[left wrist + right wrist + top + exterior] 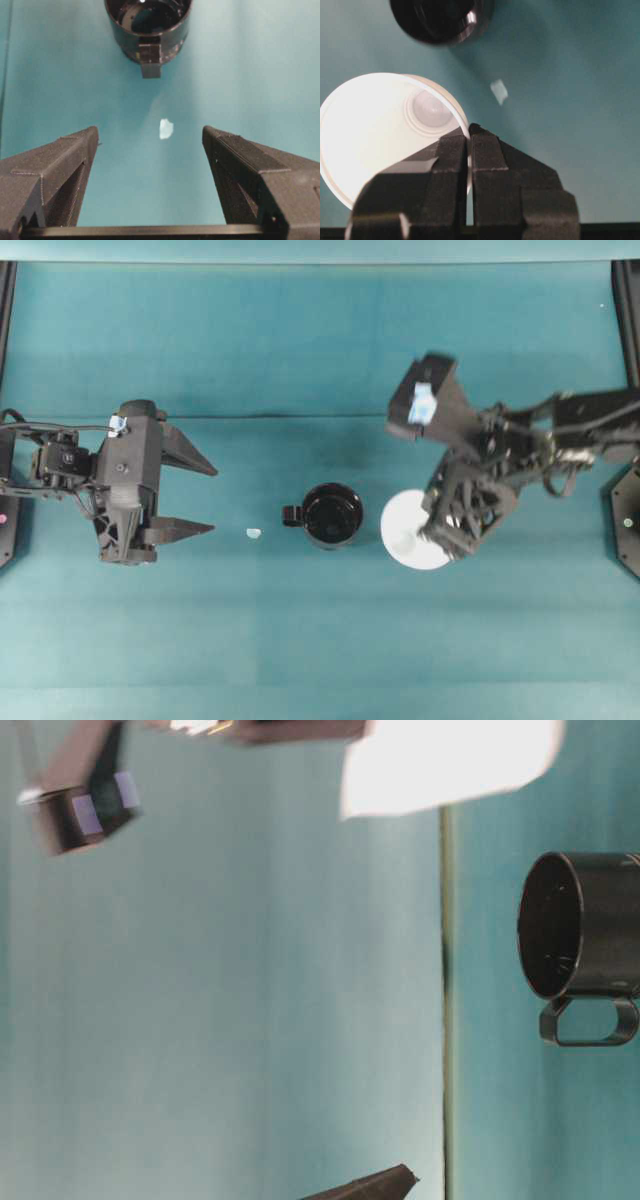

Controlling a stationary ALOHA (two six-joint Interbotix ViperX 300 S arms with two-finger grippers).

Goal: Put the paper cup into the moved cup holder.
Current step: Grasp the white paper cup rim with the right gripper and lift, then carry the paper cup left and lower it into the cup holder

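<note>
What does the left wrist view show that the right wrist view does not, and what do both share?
Only the left wrist view shows the left gripper, open and empty, and the cup holder's handle tab. Only the right wrist view shows the paper cup, its rim pinched by the shut right gripper. Both show the black cup holder and the teal table, each with a different small white scrap.

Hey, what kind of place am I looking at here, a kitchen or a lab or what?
Most likely a robot lab bench: a bare teal tabletop, two black robot arms, and only test props, a white paper cup and a glossy black cup holder.
</note>
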